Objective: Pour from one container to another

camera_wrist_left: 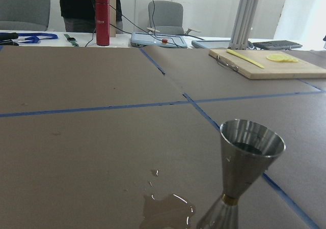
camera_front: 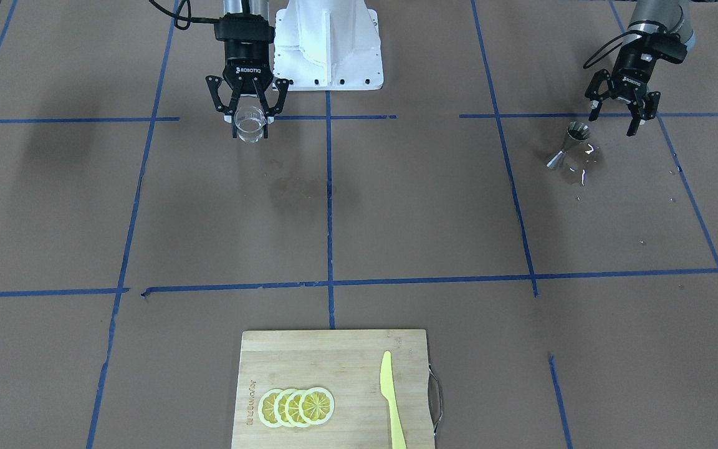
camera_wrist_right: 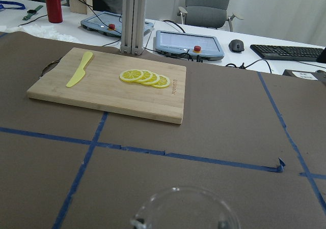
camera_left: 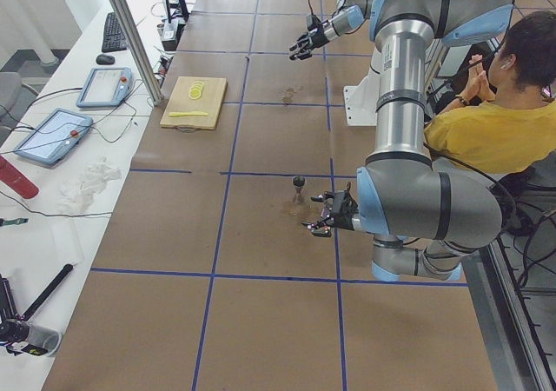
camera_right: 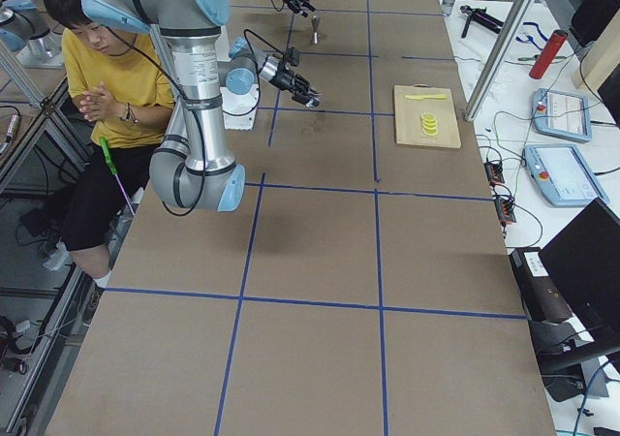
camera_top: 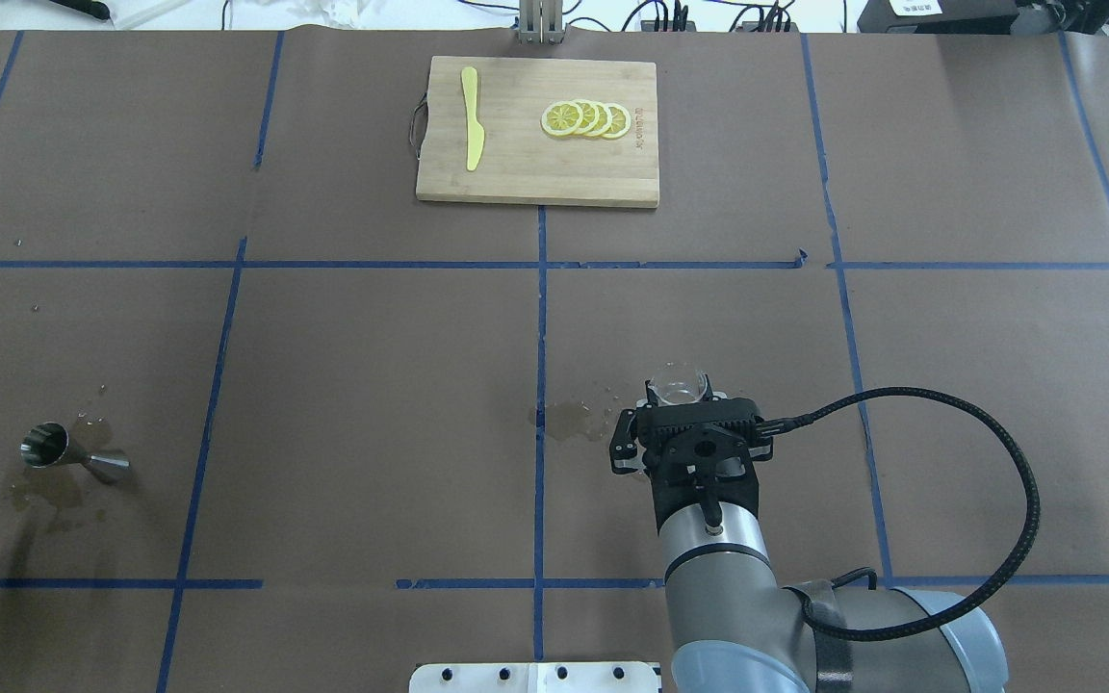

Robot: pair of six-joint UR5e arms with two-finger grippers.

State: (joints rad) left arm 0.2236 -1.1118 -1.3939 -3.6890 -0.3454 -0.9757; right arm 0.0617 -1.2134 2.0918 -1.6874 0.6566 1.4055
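Observation:
The clear glass cup (camera_front: 250, 123) sits between the fingers of my right gripper (camera_front: 251, 125), which is shut on it; its rim (camera_wrist_right: 186, 208) fills the bottom of the right wrist view. From overhead the cup (camera_top: 678, 385) pokes out ahead of that gripper (camera_top: 680, 409). The steel jigger (camera_front: 568, 146) stands upright on the table at my far left, also seen as jigger (camera_top: 73, 452) and jigger (camera_wrist_left: 247, 168). My left gripper (camera_front: 611, 125) hangs open just behind the jigger, apart from it, holding nothing.
A wet puddle (camera_wrist_left: 168, 211) lies beside the jigger, and a damp stain (camera_top: 569, 419) marks the paper near the cup. At the far edge, a wooden cutting board (camera_top: 516, 173) carries lemon slices (camera_top: 585, 118) and a yellow knife (camera_top: 473, 130). A seated person (camera_left: 495, 122) is behind the robot.

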